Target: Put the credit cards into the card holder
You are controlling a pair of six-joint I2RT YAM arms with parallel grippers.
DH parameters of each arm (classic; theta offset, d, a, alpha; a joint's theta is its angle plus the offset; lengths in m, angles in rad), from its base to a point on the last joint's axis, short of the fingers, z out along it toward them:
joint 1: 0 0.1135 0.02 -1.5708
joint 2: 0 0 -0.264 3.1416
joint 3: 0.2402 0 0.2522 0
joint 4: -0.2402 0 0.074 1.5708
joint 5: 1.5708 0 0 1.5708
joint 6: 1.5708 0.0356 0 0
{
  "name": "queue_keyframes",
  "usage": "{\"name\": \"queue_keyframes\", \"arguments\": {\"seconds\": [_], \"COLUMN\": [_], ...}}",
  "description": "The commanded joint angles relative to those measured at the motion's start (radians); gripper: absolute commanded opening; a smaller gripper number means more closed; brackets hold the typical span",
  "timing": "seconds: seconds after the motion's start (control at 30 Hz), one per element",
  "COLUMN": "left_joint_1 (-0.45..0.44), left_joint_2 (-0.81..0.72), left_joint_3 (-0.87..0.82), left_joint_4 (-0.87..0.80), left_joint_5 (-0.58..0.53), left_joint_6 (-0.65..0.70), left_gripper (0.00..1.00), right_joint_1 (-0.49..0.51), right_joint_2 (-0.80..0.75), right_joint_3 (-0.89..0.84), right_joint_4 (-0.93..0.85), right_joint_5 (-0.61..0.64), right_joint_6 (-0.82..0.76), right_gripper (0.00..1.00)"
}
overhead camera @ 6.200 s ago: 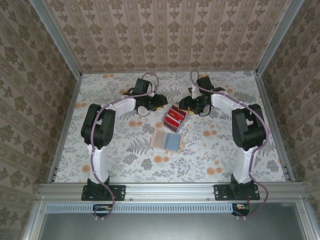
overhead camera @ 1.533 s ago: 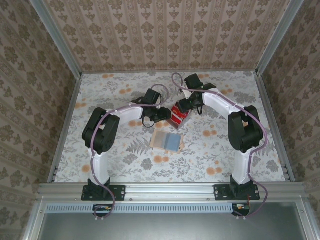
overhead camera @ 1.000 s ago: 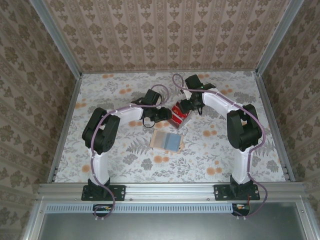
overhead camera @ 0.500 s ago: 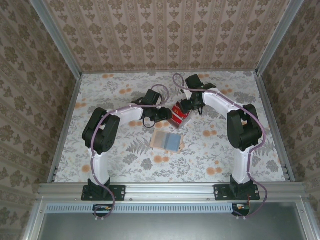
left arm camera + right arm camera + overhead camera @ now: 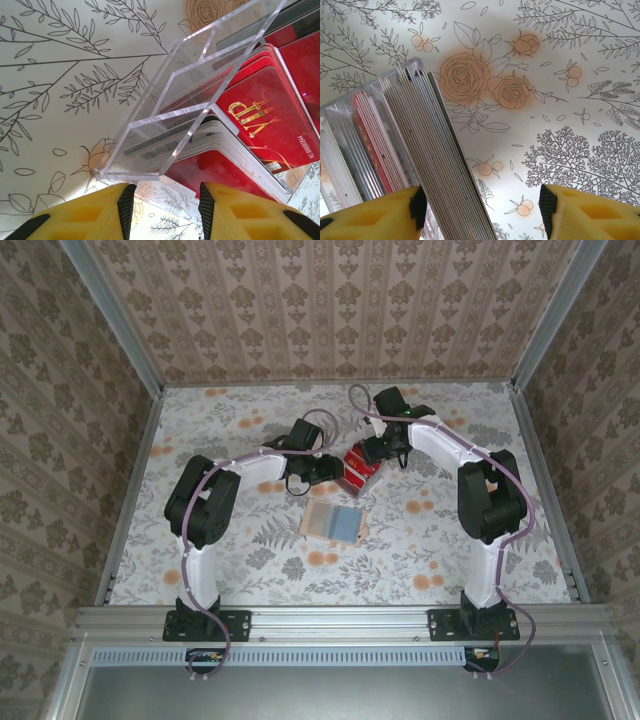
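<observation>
**Right jaws astride the bundle, left arm at the rack's end**

Your credit cards (image 5: 260,125) stand on edge in a clear rack (image 5: 200,65), just above centre in the top view, between the two arms. The left gripper (image 5: 165,207) sits at the rack's near end. Its yellow fingers (image 5: 90,215) are partly apart with the base lip at the gap, and you cannot tell whether the pads bite on it. I judge this arm is there to steady the rack while the other one pulls.

The right gripper (image 5: 480,212) works the opposite end with its fingers spread wide. One pad is close against the left side of the card bundle, and the other is well clear over bare table (image 5: 560,75), so nothing is pinched there yet.

In the right wrist view the card edges run from upper left down to lower centre, leaning. In the left wrist view their red faces turn toward the lower right. The card holder (image 5: 335,522) lies open and flat just below the rack in the top view. Its long axis runs roughly left to right, and it is apart from both grippers.
</observation>
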Motion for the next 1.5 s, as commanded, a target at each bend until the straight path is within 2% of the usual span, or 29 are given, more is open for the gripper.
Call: {"name": "queue_keyframes", "arguments": {"seconds": [0.0, 0.3, 0.57, 0.97, 1.27, 1.47], "left_joint_1": [-0.002, -0.004, -0.007, -0.01, -0.011, -0.013], "left_joint_2": [0.02, 0.021, 0.012, 0.01, 0.001, -0.005], "left_joint_3": [-0.039, -0.037, -0.05, -0.054, -0.061, -0.061], "left_joint_4": [-0.077, -0.075, -0.072, -0.072, -0.066, -0.066], "left_joint_5": [-0.031, -0.028, -0.031, -0.03, -0.033, -0.028], "left_joint_6": [0.009, 0.007, 0.003, 0.002, -0.001, -0.003], "left_gripper": [0.41, 0.41, 0.41, 0.41, 0.41, 0.41], "right_joint_1": [-0.021, -0.02, -0.014, -0.006, -0.005, -0.005], "right_joint_2": [-0.042, -0.059, -0.049, -0.068, -0.096, -0.123], "right_joint_3": [0.018, 0.017, 0.019, 0.034, 0.044, 0.044], "right_joint_4": [-0.008, -0.013, -0.02, -0.038, -0.049, -0.046], "right_joint_5": [0.041, 0.03, -0.006, -0.011, 0.0, -0.021], "right_joint_6": [0.01, 0.01, 0.01, 0.006, -0.005, 0.008], "right_gripper": [0.61, 0.56, 0.46, 0.24, 0.17, 0.07]}}
